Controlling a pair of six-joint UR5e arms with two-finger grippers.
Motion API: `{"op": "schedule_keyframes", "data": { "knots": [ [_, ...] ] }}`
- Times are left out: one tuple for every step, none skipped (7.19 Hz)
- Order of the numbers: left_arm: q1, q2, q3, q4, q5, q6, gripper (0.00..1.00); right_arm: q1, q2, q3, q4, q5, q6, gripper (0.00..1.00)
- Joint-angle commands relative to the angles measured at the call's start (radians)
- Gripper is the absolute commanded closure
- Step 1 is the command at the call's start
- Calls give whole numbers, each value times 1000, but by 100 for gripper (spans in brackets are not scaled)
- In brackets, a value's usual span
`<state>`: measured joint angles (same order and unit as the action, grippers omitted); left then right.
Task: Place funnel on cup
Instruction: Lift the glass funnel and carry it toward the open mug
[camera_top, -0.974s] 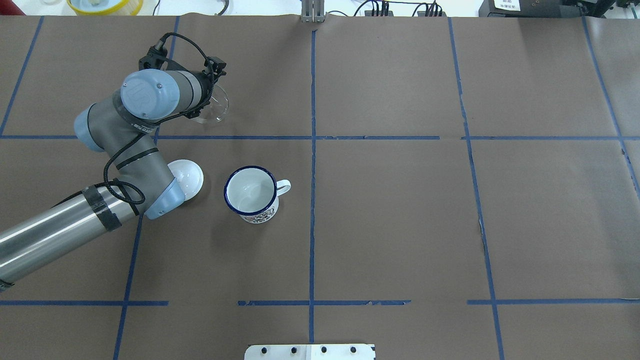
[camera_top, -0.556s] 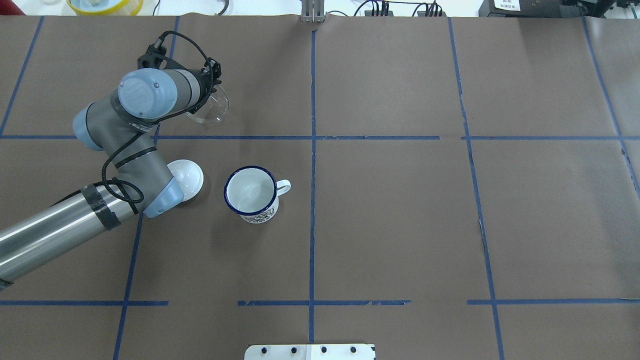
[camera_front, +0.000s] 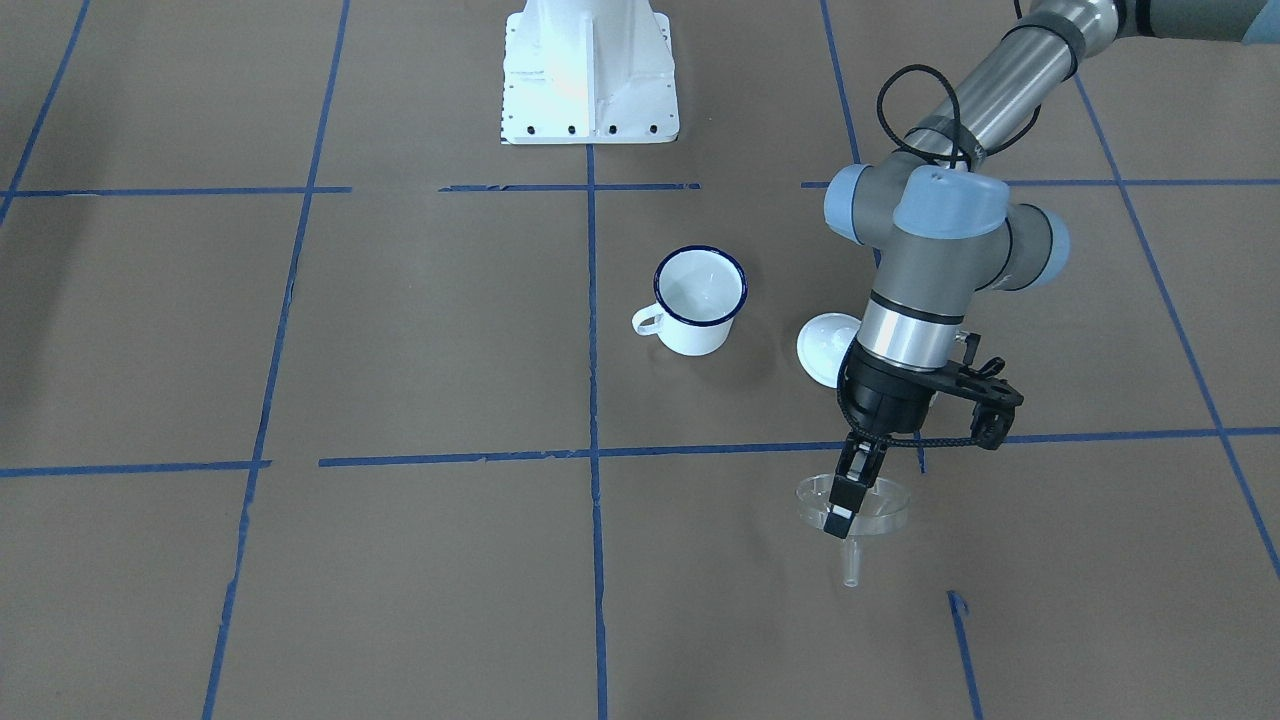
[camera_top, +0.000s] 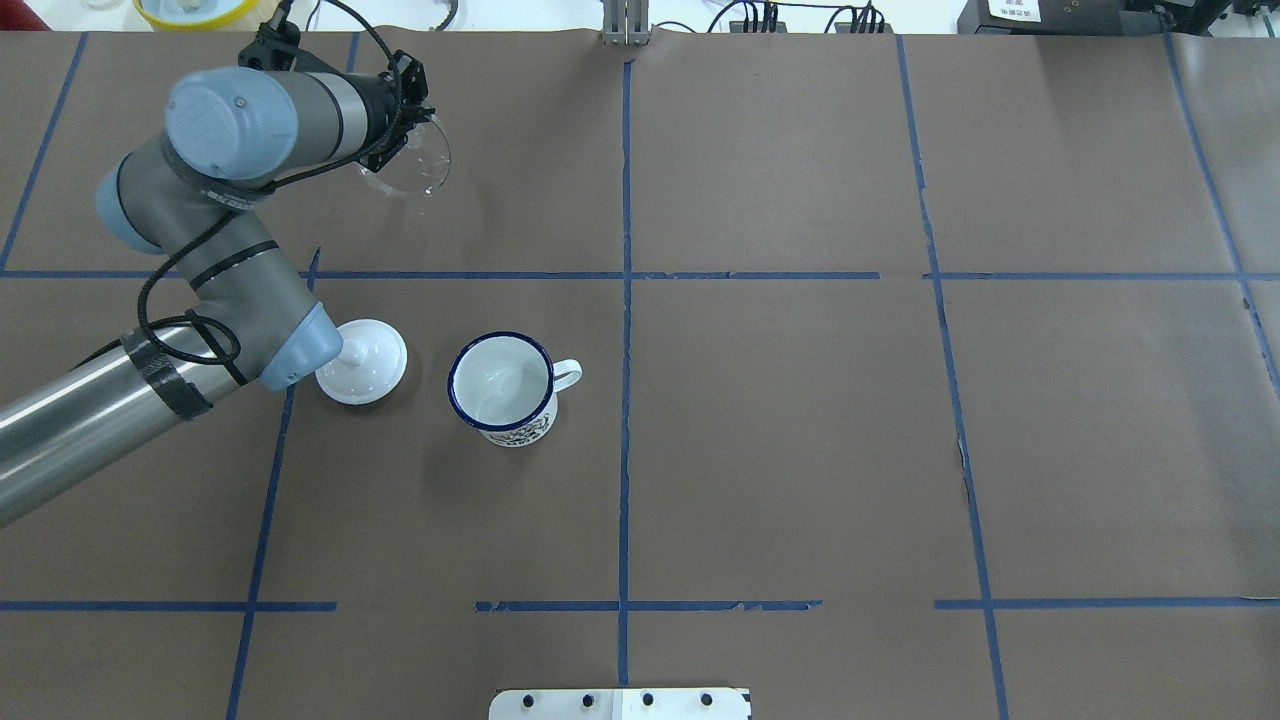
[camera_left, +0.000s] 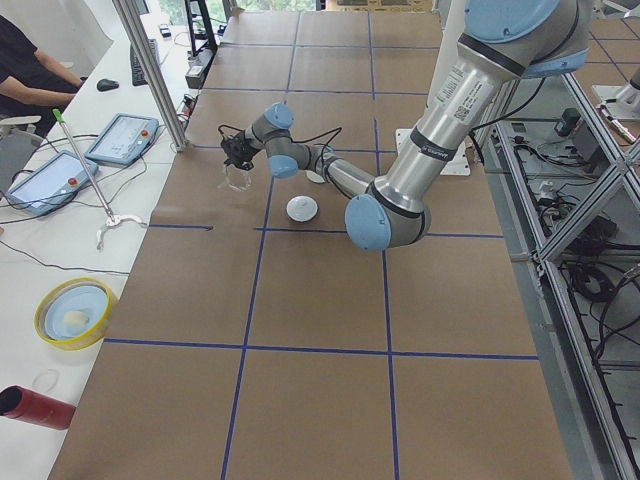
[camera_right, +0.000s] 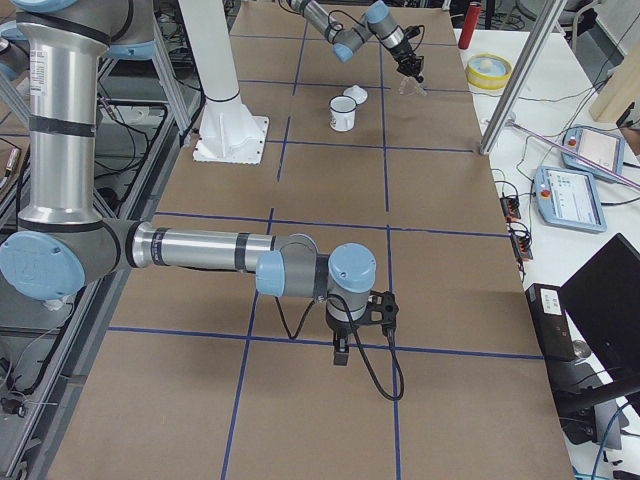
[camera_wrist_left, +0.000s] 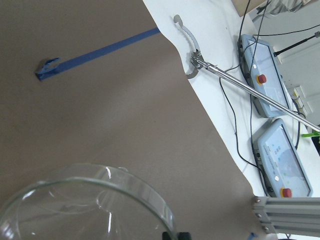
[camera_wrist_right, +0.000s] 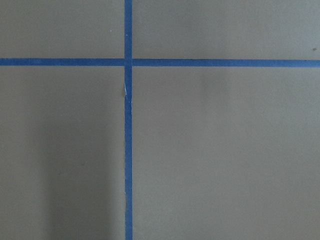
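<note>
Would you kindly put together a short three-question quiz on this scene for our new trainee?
1. True or false: the funnel already sits on the cup.
2. The white lid lies: A) on the cup; B) beside the cup, apart from it; C) in a gripper.
3. Which gripper pinches the funnel's rim?
Key: 1 false; 2 B; 3 the left gripper.

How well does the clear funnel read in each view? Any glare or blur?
Front-facing view: the funnel is faint on the brown paper, only rim and spout outlined. Overhead view: pale glints on its bowl. Left wrist view: its rim looms close with white highlights. Right wrist view: no funnel, a soft shadow at left.
</note>
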<state>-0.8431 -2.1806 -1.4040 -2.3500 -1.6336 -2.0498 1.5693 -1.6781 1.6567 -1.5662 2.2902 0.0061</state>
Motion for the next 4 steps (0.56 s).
{"op": "schedule_keyframes", "data": {
  "knots": [
    [-59,63,-163,70,-188,104,100,0,1,0,0,0,0,0],
    [-63,83,-287,227,-231,209,100,0,1,0,0,0,0,0],
    [-62,72,-396,438,-259,330,100,0,1,0,0,0,0,0],
    [-59,58,-459,594,-297,399,100,0,0,0,0,0,0,0]
  ]
}}
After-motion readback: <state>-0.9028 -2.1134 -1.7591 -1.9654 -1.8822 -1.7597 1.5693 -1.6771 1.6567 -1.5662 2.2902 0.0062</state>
